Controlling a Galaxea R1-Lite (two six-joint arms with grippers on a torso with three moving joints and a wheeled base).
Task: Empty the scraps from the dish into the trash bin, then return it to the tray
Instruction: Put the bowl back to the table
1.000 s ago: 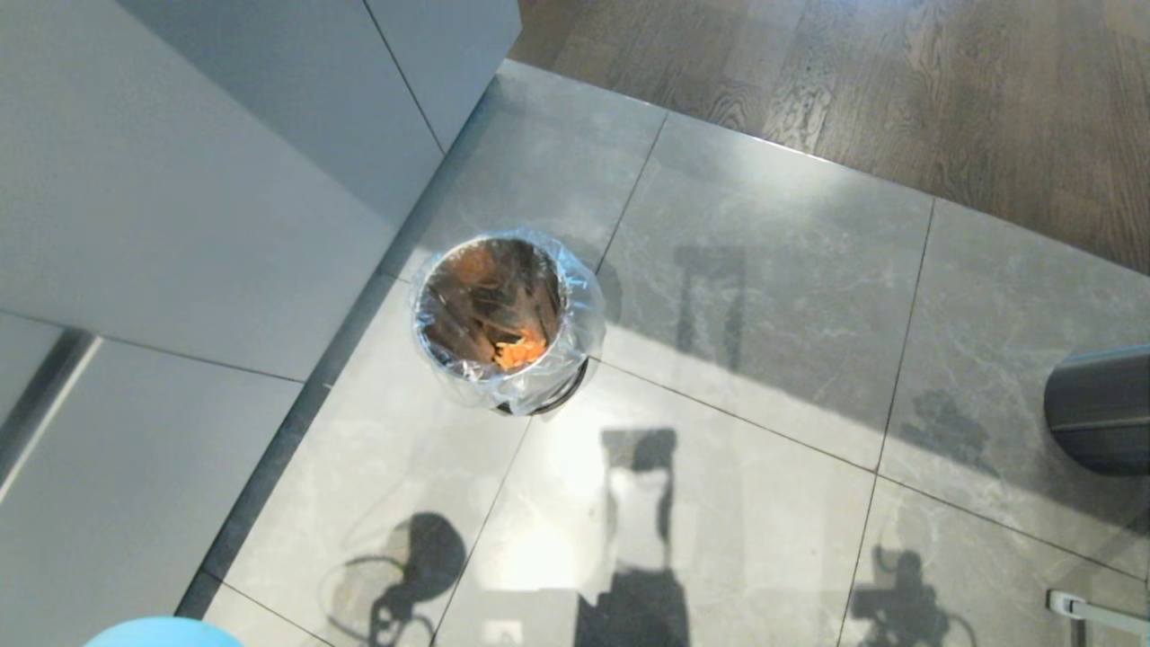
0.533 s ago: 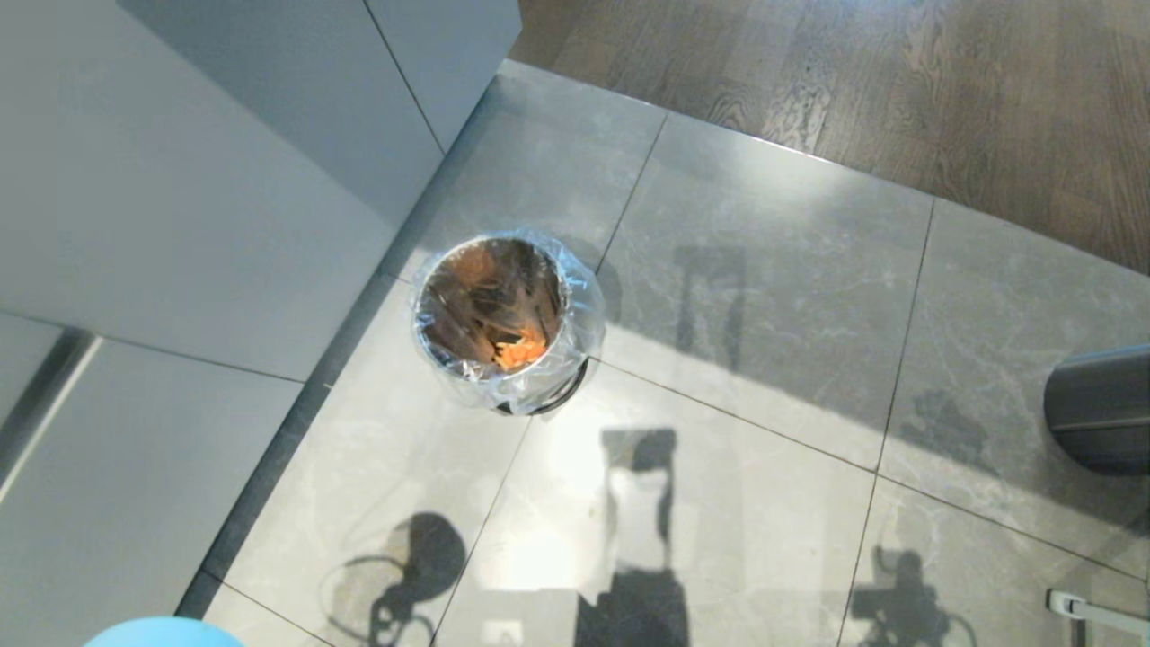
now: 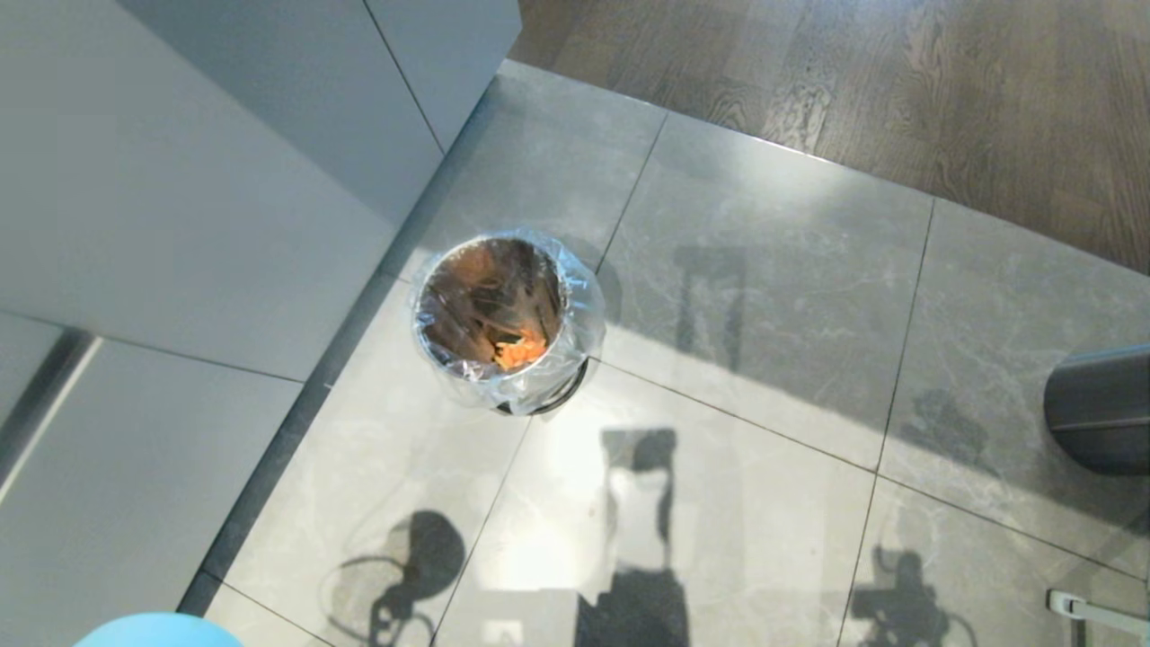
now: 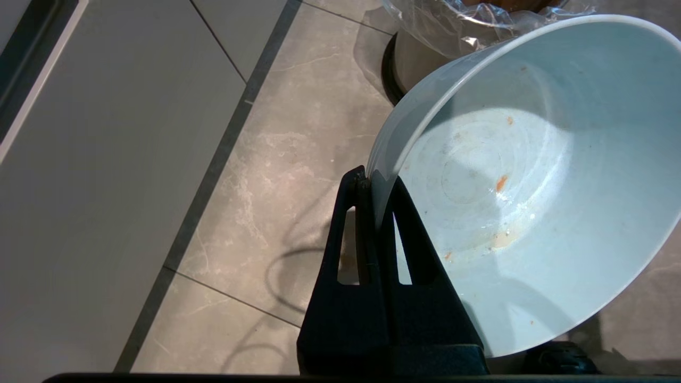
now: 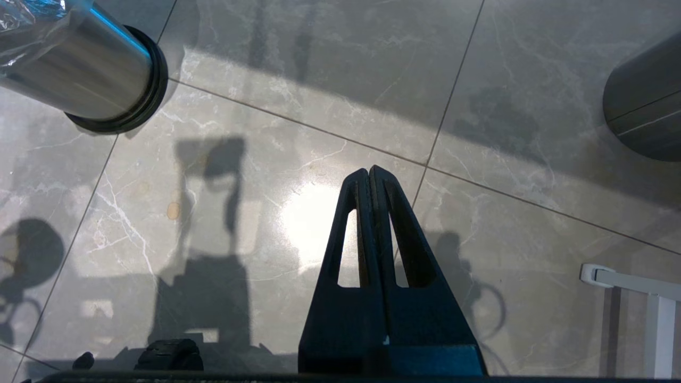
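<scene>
Head view, looking down on a tiled floor [image 3: 764, 296]. The trash bin [image 3: 503, 319], with its crinkled clear liner, stands near centre, beside the grey cabinet fronts [image 3: 180, 198] at 9 to 11 o'clock; the scraps [image 3: 519, 352] lie as an orange heap inside it, toward its 5 o'clock wall. The dish [image 3: 157, 631] shows only as a pale-blue arc at the frame's 7 o'clock edge, well apart from the bin. A second, dark cylindrical bin [image 3: 1101, 409] sits at 3 o'clock. The tray is in no view.

Left wrist view: the left pincer [image 4: 375, 183] is closed on the dish's rim, one finger inside and one outside the wall, holding the dish tilted (its white interior carries only a few orange flecks and a pale smear). Emptying therefore appears done; the return to the tray remains.

Right wrist view: the right pincer [image 5: 370, 173] is closed on nothing, hanging over bare floor.

Risks, as judged from here: the grip is a thin pinch on a smooth rim at one point only, so a quick swing or base turn could let the dish pivot or slip and drop to the tiles. Residual flecks could also shake loose onto the floor during carriage.
</scene>
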